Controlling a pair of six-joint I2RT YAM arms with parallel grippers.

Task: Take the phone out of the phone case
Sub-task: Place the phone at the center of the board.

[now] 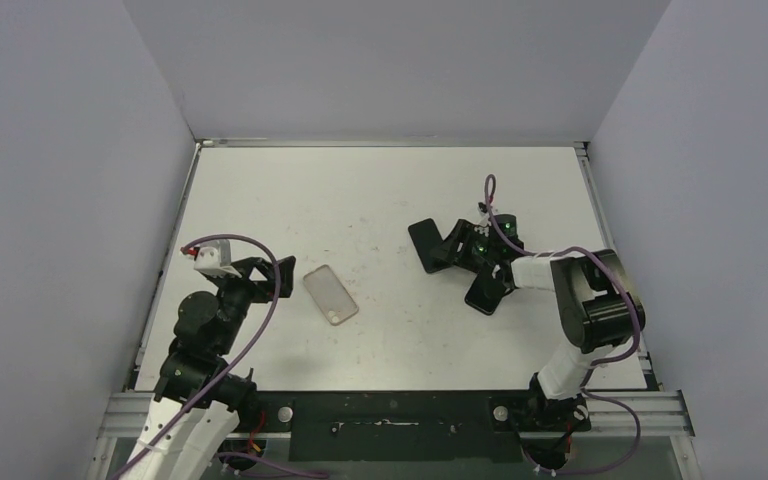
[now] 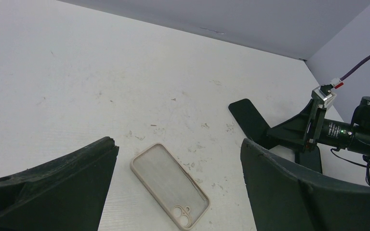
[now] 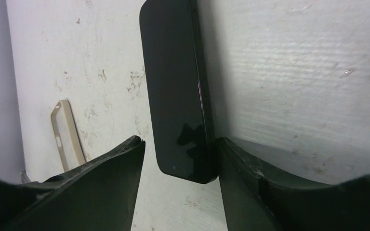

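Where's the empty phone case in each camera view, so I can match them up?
Top external: phone case left of centre.
Left wrist: phone case at bottom centre.
Right wrist: phone case near the left edge, a thin strip.
Shared landmark: the black phone, visible in all three views.

The black left arm (image 1: 200,320) sits folded at the near left, its left gripper (image 1: 265,278) spread wide. The black-and-white right arm (image 1: 595,300) reaches leftward, its right gripper (image 1: 468,266) low with the jaws parted.

White table (image 1: 380,190): phone case (image 1: 331,294), phone (image 1: 426,242)
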